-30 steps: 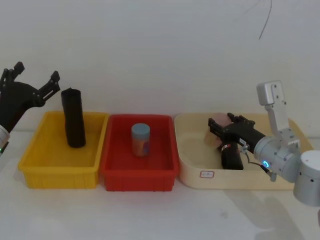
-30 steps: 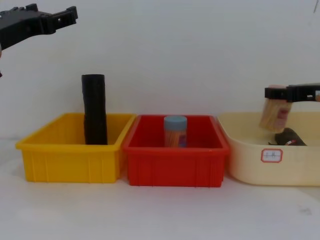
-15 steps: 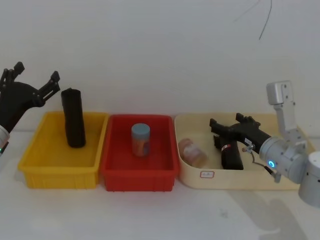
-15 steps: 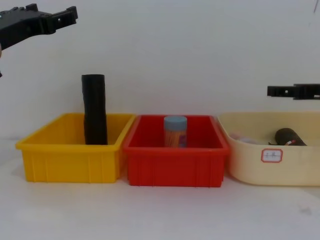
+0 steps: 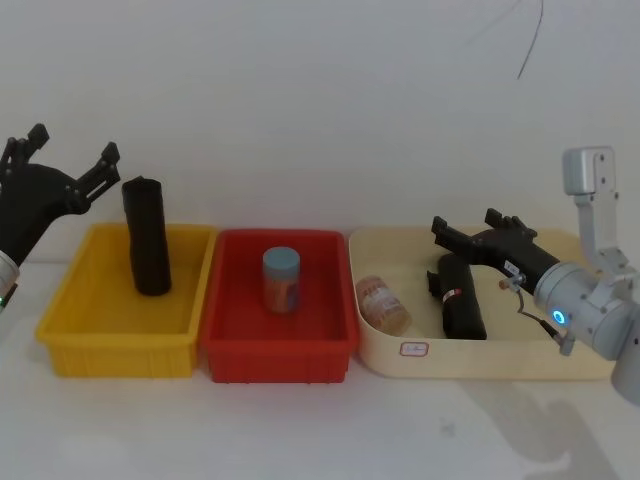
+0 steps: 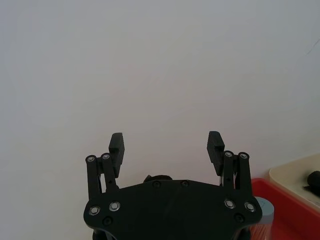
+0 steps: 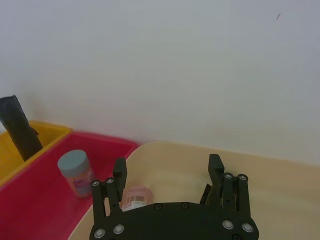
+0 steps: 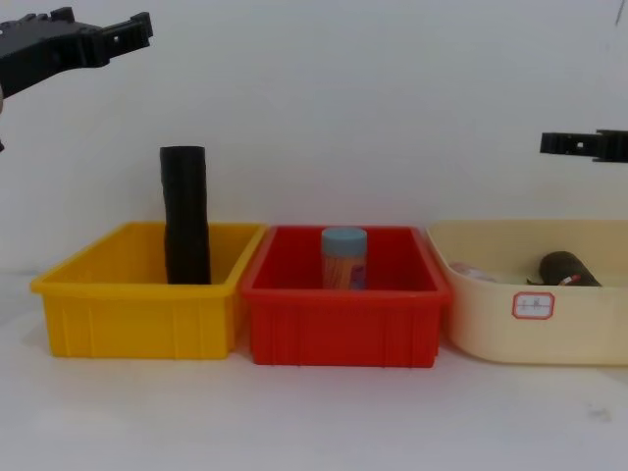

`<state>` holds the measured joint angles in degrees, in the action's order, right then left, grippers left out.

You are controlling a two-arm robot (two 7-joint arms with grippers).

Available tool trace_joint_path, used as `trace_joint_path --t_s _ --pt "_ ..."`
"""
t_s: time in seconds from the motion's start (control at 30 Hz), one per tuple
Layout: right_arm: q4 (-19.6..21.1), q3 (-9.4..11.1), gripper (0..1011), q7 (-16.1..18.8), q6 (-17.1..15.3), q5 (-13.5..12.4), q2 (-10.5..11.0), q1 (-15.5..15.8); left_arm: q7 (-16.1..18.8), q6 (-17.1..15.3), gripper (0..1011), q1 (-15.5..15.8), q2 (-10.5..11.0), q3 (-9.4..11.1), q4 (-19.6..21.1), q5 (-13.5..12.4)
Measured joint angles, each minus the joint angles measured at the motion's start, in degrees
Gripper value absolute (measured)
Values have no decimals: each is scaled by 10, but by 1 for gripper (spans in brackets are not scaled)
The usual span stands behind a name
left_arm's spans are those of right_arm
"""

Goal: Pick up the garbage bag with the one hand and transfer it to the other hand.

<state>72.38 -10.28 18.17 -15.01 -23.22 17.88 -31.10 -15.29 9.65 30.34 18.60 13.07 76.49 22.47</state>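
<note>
The garbage bag (image 5: 460, 298), a black roll with a red-and-white band, lies in the cream bin (image 5: 420, 358); the chest view shows its end (image 8: 564, 267) over the bin wall. My right gripper (image 5: 465, 221) hovers open and empty above it, apart from the roll, high at the right edge in the chest view (image 8: 579, 144). The right wrist view shows its jaws (image 7: 167, 165) spread over the cream bin. My left gripper (image 5: 75, 146) stays raised at the far left, open and empty (image 6: 166, 141), above the yellow bin.
A plain black roll (image 5: 147, 238) stands upright in the yellow bin (image 5: 110, 345). A blue-lidded jar (image 5: 281, 280) stands in the red bin (image 5: 280, 360). A toothpick jar (image 5: 384, 305) lies on its side in the cream bin, left of the garbage bag.
My right gripper let go of the toothpick jar, which now lies in the cream bin, and it has risen and drawn back to the right. The left arm has not moved.
</note>
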Motion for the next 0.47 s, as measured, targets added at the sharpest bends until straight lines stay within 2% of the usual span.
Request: trace_joint_path --t_s 0.47 --pt "14 8 1001 -2 -1 -8 1 5 0 0 1001 0 0 0 0 0"
